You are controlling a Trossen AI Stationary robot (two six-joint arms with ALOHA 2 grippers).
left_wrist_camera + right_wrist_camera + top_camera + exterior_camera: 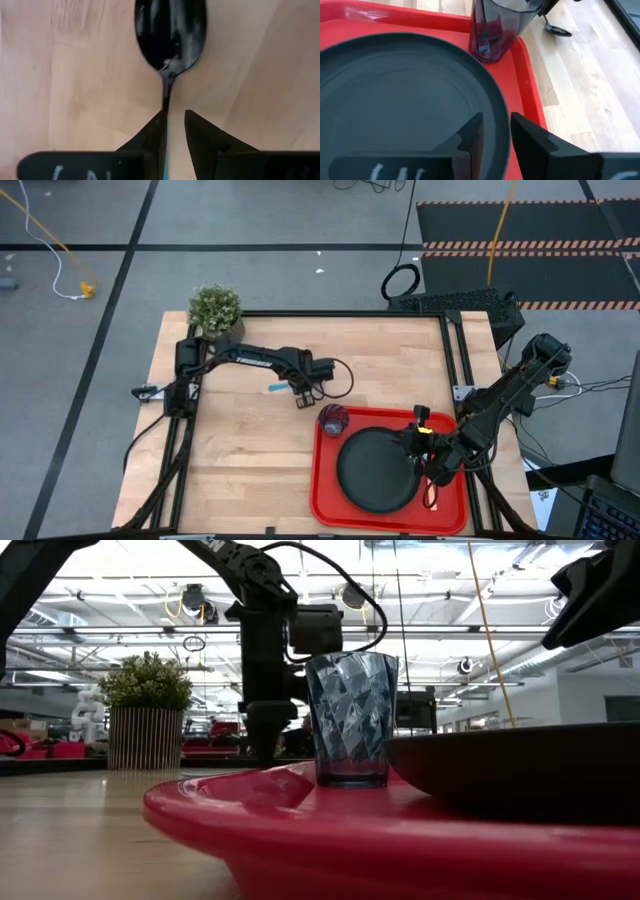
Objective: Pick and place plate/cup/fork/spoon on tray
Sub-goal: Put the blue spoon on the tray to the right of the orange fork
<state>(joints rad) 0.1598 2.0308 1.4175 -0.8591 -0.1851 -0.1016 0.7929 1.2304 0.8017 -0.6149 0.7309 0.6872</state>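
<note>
— Spoon next? Left gripper is down on the table, fingers straddling its blue handle, drawn nearly shut.

— Looks so. Plate and cup sit on the tray. Right gripper hangs parted over the plate, something orange by it, maybe the fork.

— So lift, carry right. Pale wood top, plant at the far corner, grey floor around

Bare wood around the spoon, cup and plate crowding the tray, plant at far edge
</note>
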